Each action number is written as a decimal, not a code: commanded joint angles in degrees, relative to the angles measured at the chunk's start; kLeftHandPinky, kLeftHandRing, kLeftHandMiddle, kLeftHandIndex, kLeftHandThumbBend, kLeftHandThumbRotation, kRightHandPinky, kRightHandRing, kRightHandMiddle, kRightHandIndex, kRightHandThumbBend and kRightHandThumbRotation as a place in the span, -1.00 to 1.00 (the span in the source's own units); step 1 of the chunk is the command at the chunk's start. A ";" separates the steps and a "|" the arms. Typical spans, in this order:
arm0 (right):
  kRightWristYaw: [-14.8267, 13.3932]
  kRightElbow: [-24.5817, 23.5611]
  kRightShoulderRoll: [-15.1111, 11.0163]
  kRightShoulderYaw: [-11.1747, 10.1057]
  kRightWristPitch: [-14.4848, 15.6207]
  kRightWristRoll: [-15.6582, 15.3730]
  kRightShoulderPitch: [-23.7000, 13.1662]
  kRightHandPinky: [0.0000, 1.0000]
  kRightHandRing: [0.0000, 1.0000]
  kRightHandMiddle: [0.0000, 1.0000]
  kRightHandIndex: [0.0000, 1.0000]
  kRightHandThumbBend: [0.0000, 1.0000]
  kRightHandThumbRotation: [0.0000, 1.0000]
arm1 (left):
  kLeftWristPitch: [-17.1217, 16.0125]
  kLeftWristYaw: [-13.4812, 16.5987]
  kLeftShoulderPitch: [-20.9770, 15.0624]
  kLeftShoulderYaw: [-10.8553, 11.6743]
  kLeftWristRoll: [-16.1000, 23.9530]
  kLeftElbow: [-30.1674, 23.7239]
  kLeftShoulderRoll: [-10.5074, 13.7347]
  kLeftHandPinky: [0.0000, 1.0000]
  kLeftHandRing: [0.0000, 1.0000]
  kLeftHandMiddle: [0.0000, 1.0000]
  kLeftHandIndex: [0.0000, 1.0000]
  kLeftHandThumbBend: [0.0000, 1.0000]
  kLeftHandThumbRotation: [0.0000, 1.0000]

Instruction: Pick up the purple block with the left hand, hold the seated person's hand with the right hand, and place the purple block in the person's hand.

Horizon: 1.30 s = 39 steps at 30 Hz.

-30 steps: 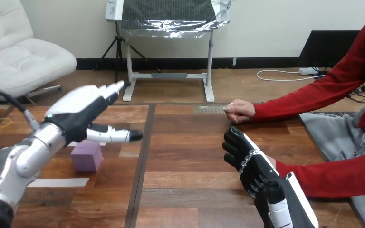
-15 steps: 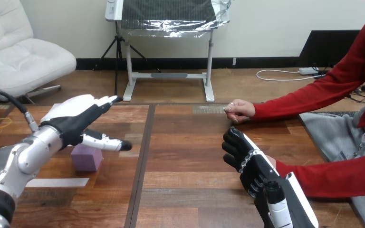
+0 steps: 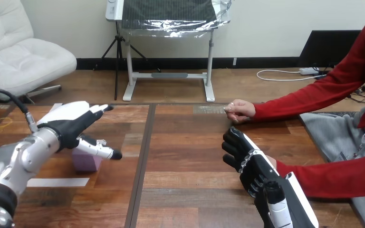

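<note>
While the left hand [image 3: 69, 124] hovers over the purple block [image 3: 85, 162], nothing is gripped: its fingers [image 3: 97, 109] are straight and spread, and the thumb [image 3: 102, 151] sticks out past the block's near-right corner. The block sits on the desk [image 3: 190, 156], left of centre, half hidden under that hand.

Risks as I read them:
- The thumb is across the block, not beside a face. Closing from this pose could clip a corner and skid or tip the block instead of pinching it.
- The hand covers the block from the head view, so alignment is hard to check.
- The right hand [image 3: 247, 159] stands against the end of the person's red-sleeved forearm [image 3: 328, 178]; I can't tell if it has any hold. With no hold, the palm could drift and the drop-off miss.
- The person's other hand [image 3: 238, 110] rests closed, farther back on the desk, and could be taken for the target.
</note>
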 commanded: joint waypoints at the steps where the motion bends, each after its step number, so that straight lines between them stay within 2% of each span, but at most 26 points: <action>1: -0.16 -1.03 0.46 -1.04 -1.30 0.17 -3.29 0.86 0.90 0.88 0.86 0.60 1.00 | 1.83 -0.20 -5.68 -1.51 0.64 0.92 0.35 0.85 1.00 1.00 0.95 0.82 -0.13; 7: -0.32 -0.97 0.48 -1.16 -1.45 -0.06 -3.28 0.85 0.89 0.87 0.85 0.60 1.00 | 3.45 -0.75 -6.19 -2.42 1.16 1.88 0.53 0.88 1.00 1.00 0.95 0.87 -0.20; 23: -0.09 -0.95 0.52 -1.13 -1.58 0.43 -3.28 0.83 0.88 0.86 0.83 0.60 1.00 | 6.10 -3.96 -6.91 -2.45 0.05 3.43 0.77 0.88 0.99 1.00 0.93 0.96 -0.44; 32: -0.17 -1.04 0.48 -1.16 -1.26 0.33 -3.37 0.83 0.89 0.86 0.83 0.61 1.00 | 7.90 -5.77 -7.27 -2.76 0.38 2.79 0.63 0.71 0.94 0.99 0.89 0.97 -0.57; 39: 0.04 -1.18 0.40 -1.06 -1.10 0.54 -3.49 0.83 0.88 0.86 0.83 0.62 1.00 | 8.91 -6.34 -7.55 -3.27 0.92 2.48 0.46 0.48 0.80 0.90 0.83 0.94 -0.72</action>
